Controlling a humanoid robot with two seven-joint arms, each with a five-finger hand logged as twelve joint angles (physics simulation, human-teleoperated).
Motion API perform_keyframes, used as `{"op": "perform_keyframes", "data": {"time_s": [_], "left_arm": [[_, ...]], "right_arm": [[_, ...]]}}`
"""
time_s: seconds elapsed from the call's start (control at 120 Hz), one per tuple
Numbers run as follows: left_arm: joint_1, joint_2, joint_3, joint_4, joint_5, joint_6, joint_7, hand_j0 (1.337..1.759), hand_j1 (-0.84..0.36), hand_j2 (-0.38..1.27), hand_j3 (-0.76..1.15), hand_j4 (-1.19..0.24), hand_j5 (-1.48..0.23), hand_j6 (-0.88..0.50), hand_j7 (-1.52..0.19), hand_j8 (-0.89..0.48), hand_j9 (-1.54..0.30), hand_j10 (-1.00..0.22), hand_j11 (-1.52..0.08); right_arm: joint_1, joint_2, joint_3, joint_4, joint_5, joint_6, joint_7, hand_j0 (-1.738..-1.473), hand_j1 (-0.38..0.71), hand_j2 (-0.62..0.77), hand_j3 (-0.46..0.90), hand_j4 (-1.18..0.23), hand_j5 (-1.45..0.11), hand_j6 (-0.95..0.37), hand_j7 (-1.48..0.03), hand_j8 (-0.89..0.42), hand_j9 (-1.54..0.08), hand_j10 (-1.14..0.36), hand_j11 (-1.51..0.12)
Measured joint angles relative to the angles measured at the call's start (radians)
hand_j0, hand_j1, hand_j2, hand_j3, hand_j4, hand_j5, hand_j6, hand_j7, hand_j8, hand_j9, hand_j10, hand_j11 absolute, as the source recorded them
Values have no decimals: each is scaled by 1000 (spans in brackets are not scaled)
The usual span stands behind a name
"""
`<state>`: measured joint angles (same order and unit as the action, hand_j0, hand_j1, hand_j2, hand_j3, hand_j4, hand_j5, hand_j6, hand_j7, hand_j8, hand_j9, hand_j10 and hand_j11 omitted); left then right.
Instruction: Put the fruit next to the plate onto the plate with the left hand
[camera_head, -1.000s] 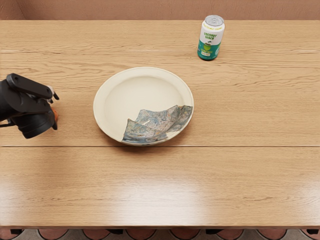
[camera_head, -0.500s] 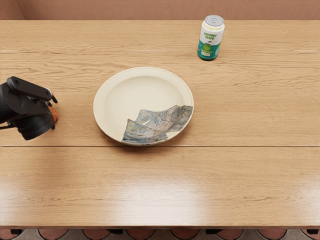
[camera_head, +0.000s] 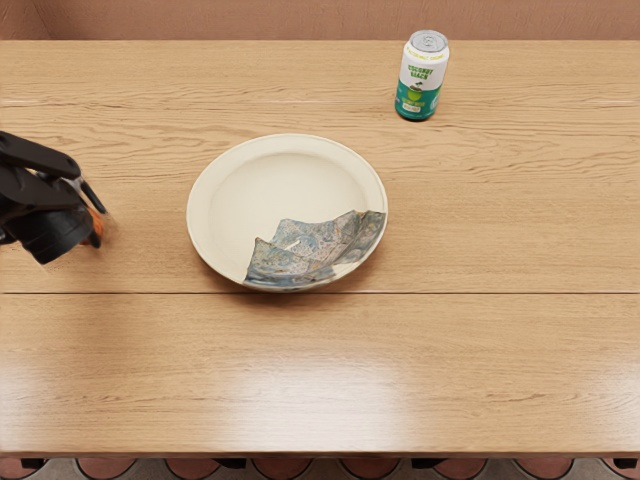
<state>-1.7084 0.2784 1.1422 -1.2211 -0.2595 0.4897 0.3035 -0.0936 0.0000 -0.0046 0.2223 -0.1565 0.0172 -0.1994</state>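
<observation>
- At the left edge of the table (camera_head: 320, 370), left hand (camera_head: 48, 208) clamped on the orange fruit (camera_head: 97, 228)
- To its right, apart, the plate (camera_head: 265, 185); can (camera_head: 422, 75) farther back

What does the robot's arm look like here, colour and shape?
Only the left hand shows, at the picture's left edge: matte black, a rounded bulky body with a flat bar-like piece across its top. I can make out no markings or cables. The right arm is out of view.
</observation>
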Motion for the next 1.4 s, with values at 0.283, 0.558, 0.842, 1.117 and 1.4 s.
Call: {"op": "perform_keyframes", "data": {"time_s": [0.283, 0.558, 0.842, 1.117, 1.4], "left_arm": [[-167, 48, -7, -13, -5, -35, 2, 1654, -345, 480, 0, -716, -1113, -399, -1039, -347, -1022, -556, -1032], [-215, 60, -178, -20, -6, -214, 5, 1652, -342, 465, 0, -730, -1174, -370, -1084, -324, -1058, -536, -1074], [-200, 11, -389, -21, -7, -306, 3, 1652, -373, 503, 0, -728, -1204, -345, -1082, -325, -1077, -533, -1087], [-149, -28, -454, -18, 0, -308, -2, 1653, -324, 474, 0, -749, -1176, -371, -1104, -346, -1086, -549, -1088], [-131, -70, -449, -9, 9, -291, -4, 1656, -124, 267, 0, -504, -768, -330, -726, -304, -717, -416, -717]], "right_arm": [[0, 0, 0, 0, 0, 0, 0, -1658, -322, -5, 0, -22, -29, -22, -29, -22, -29, -22, -29], [0, 0, 0, 0, 0, 1, 0, -1658, -322, -5, 0, -22, -29, -22, -29, -22, -29, -22, -29], [0, 0, 0, 0, 0, 0, 0, -1658, -322, -5, 0, -22, -29, -22, -29, -22, -29, -22, -29], [0, 0, 0, 0, 0, 0, 0, -1658, -322, -5, 0, -22, -29, -22, -29, -22, -29, -22, -29], [0, 0, 0, 0, 0, 1, 0, -1658, -322, -5, 0, -22, -29, -22, -29, -22, -29, -22, -29]]}}
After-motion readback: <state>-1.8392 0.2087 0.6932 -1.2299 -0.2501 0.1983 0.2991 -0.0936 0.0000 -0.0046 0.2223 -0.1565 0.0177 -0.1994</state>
